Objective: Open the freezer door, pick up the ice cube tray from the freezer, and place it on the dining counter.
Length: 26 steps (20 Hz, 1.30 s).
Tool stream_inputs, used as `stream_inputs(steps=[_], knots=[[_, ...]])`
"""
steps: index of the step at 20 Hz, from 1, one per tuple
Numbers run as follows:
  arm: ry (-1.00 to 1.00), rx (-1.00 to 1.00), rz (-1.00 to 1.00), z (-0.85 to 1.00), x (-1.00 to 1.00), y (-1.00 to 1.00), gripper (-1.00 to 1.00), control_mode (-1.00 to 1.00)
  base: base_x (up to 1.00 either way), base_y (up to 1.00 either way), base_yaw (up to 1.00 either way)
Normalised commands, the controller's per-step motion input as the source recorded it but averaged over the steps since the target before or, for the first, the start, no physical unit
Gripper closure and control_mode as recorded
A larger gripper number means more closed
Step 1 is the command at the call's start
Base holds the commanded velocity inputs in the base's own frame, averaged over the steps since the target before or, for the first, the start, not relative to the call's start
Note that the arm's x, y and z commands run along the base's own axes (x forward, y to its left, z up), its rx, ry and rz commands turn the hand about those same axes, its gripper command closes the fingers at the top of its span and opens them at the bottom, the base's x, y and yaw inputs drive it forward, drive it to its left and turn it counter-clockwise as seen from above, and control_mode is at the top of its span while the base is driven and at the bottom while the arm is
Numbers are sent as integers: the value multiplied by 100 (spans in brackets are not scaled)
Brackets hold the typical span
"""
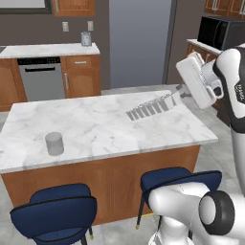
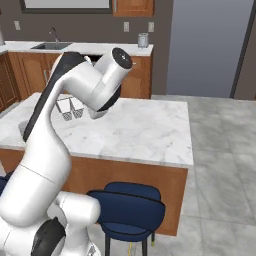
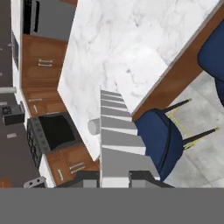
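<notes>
Tray (image 1: pixel 150 108): held by one short end in the gripper (image 1: pixel 180 92), jaws closed on it, and carried in the air above the counter (image 1: pixel 95 129), over the part toward its right edge as the left base view shows it. The tray slants down from the hand, its cells in a row toward the counter's middle; it is judged clear of the surface, not yet set down. In the hand view the tray (image 3: pixel 116 140) runs straight out from between the fingers over the counter (image 3: pixel 131 48) edge.

Step in hand: placing. Judged sound practice: lower the hand straight down with the tray brought level until its underside rests on the marble, and only then release. Being gripped at one end, the far end may dip or swing; a slow descent would guard against that. Set it well in from the edge.

Surroundings: a grey cup (image 1: pixel 54 143) stands near the front left corner, well apart from the tray; no obstruction. Two blue stools (image 1: pixel 55 210) stand below the front edge, beneath the working height. In the right base view the arm's own elbow (image 2: pixel 107 80) hides most of the tray.
</notes>
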Motion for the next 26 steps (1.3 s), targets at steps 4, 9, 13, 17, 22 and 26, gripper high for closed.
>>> stream_inputs(steps=[4,9,13,17,22,26], knots=[[2,0,23,-31,69,-19,100,-100,0,0,0],[2,0,22,-44,57,-13,100,-100,0,0,0],[9,0,20,-24,45,-5,100,-100,0,0,0],[3,0,18,-29,39,-9,100,-100,0,0,0],[0,0,13,-39,46,-5,100,-100,0,0,0],[-3,0,2,-48,44,0,100,-100,0,0,0]])
